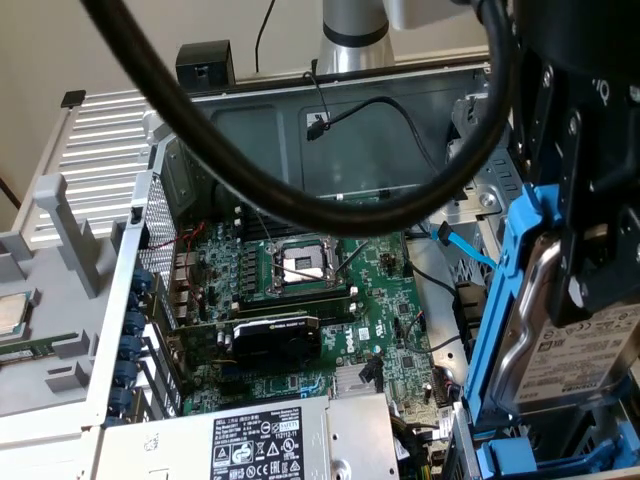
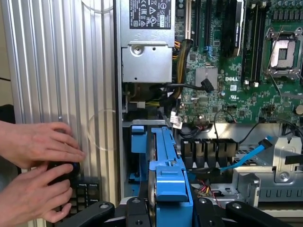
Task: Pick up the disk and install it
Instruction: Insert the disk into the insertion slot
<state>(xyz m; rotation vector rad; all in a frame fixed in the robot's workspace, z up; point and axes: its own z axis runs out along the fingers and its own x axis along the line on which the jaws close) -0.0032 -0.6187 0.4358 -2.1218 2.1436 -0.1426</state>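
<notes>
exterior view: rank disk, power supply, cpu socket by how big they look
1. disk, though nearness to the camera inflates it
2. power supply, partly cut off at the frame edge
3. cpu socket, clearly smallest

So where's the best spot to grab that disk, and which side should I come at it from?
Grip the disk near its upper end, pinching across its thin width and coming down from above. It stands on edge, so its two flat faces are parallel surfaces for the fingers, and the blue carrier frames the edges. The gripper holds it this way.
</notes>
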